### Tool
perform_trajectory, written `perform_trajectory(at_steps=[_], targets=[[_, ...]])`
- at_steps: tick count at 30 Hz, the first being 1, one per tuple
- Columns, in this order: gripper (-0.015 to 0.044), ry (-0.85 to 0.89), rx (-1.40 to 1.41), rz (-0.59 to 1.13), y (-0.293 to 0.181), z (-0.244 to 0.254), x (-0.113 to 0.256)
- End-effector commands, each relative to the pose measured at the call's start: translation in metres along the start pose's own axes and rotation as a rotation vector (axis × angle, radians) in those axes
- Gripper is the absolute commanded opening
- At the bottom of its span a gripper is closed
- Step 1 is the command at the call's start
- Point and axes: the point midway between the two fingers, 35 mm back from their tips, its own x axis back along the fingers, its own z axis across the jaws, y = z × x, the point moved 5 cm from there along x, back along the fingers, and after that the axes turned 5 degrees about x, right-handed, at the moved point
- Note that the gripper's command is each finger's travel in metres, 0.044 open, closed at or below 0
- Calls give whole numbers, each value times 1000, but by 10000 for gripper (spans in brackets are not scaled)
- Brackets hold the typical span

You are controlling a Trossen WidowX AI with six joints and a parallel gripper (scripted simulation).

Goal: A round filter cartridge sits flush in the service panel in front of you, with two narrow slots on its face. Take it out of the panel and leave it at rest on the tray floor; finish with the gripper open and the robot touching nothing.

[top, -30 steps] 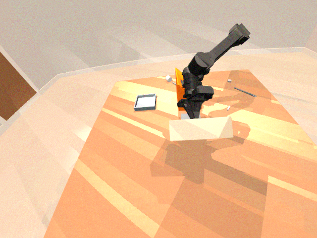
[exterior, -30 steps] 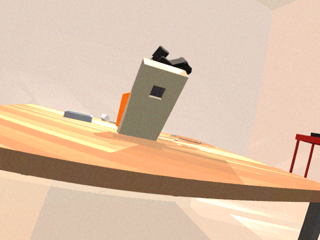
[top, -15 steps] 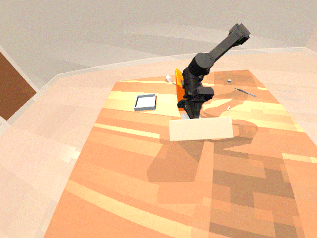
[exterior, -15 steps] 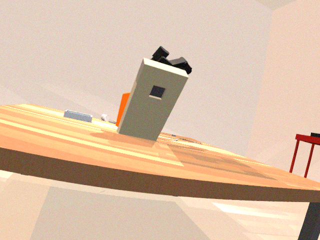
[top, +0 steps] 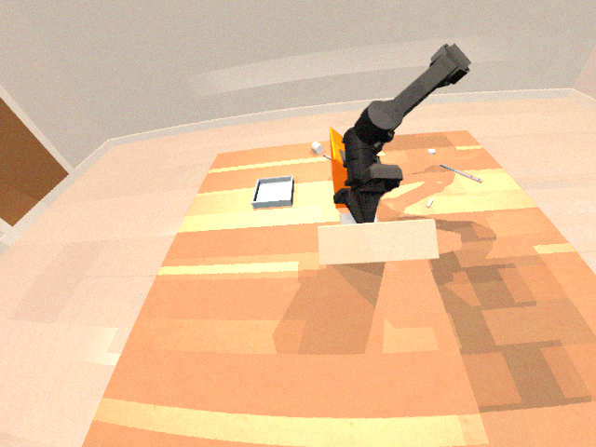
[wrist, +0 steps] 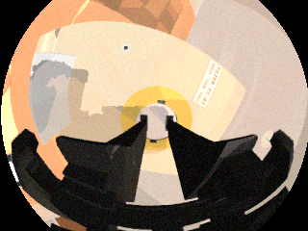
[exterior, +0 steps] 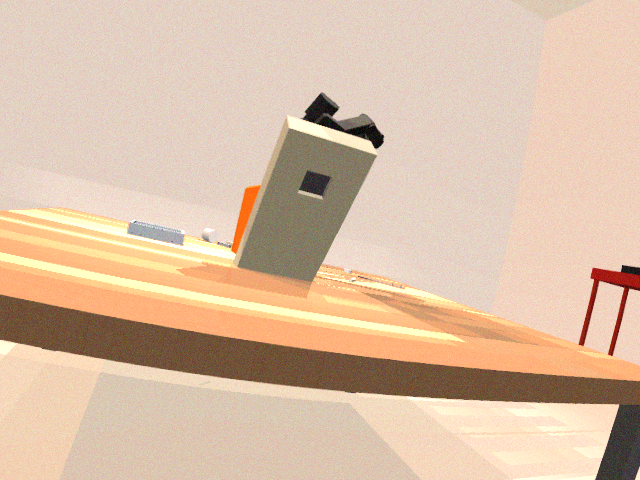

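The service panel is a cream block standing tilted on the table. In the wrist view the round pale cartridge face sits in it inside a yellow ring. My gripper is partly open and empty, its two tips over opposite sides of that face. I cannot tell whether the tips are in the slots or touching. In the top view the fingers reach down behind the panel's top edge, tips hidden. The tray is grey and shallow, left of the panel, with no cartridge in it.
An upright orange board stands beside the arm, between it and the tray. A white cylinder lies behind the tray. A thin grey rod and a small white piece lie right of the arm.
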Motion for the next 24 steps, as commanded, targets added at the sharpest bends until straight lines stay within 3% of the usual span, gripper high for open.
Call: perform_trajectory(at_steps=[1,24], targets=[[109,-1,-3,4,-1,-1,-1],[109,-1,-3,3,-1,-1,-13]])
